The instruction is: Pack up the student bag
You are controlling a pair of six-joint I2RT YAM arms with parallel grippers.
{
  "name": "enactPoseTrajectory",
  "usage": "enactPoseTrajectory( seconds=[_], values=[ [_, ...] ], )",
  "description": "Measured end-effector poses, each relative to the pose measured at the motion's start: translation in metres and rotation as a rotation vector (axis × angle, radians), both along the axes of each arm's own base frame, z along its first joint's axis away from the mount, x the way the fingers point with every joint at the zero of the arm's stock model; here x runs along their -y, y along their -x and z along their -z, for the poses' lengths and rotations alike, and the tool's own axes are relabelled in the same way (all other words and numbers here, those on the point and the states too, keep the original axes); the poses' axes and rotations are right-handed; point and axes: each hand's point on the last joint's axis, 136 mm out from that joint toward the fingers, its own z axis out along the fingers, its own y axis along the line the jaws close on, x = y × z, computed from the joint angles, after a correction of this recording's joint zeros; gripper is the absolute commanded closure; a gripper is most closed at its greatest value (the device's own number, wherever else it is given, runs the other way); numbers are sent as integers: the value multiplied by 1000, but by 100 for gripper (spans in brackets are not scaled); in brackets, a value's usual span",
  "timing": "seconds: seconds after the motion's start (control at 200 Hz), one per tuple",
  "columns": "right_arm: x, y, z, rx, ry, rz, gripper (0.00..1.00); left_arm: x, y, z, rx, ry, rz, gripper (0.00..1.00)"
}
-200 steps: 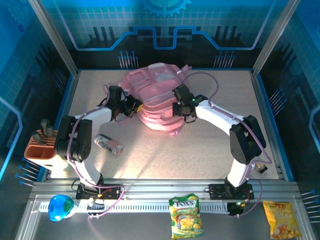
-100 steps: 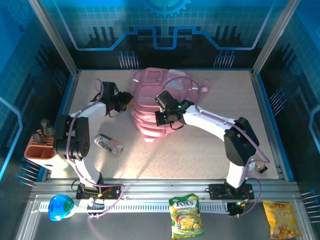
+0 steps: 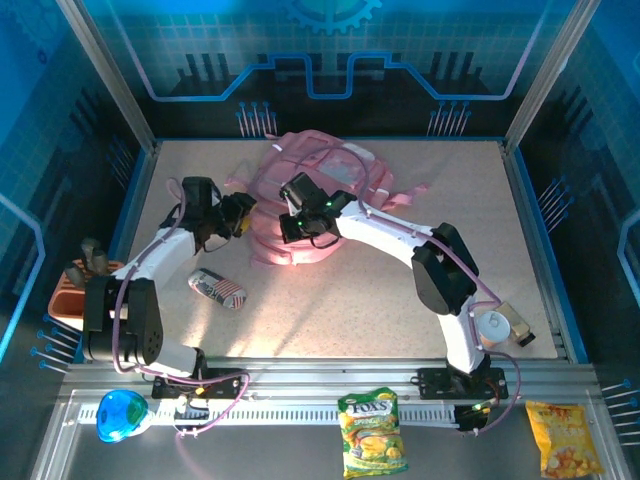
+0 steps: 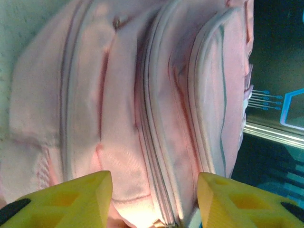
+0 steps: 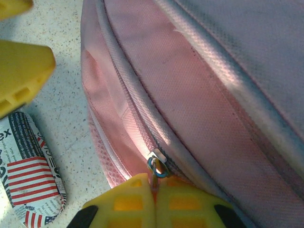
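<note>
- While the speckled table (image 3: 400,300) holds a few things, the biggest thing on it is the student bag (image 3: 318,205). It is pink and soft and lies at the far middle.
- Its long side runs on a slant. The pocket end points near and left. The pale top end and the straps point far and right.
- The right gripper (image 5: 154,202) is at the near-left edge of the bag. Its yellow fingers are pressed tight together and pinch the zip pull (image 5: 157,167).
- The left gripper (image 4: 153,206) is just left of the bag and faces the pockets. Its two yellow fingers stand apart and hold nothing.
- A small packet (image 3: 217,289) with stripes and print lies on the table. It is near the bag's left end but does not touch it.
</note>
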Motion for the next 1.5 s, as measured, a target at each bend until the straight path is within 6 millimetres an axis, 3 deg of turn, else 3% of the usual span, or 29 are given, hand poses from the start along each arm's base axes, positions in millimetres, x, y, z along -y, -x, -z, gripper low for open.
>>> enactPoseTrajectory(
  seconds=[0.28,0.6,0.705,0.895,1.061,1.296,1.501],
  values=[
    [0,0,0,0,-1,-2,100,35,-2,3,-13,70,40,55],
    [-1,1,1,0,-1,-3,100,44,-9,21,-54,89,4,64],
    [-1,2,3,3,4,-4,100,44,-11,26,-66,95,-4,70],
    [5,4,12,14,39,-2,100,45,-13,30,-69,93,-1,91],
    [28,10,20,49,124,33,100,45,-13,29,-71,78,3,100],
    [83,18,19,96,226,101,100,45,-14,27,-66,51,23,100],
    [116,8,13,124,263,153,100,44,-13,26,-61,44,29,100]
  ],
)
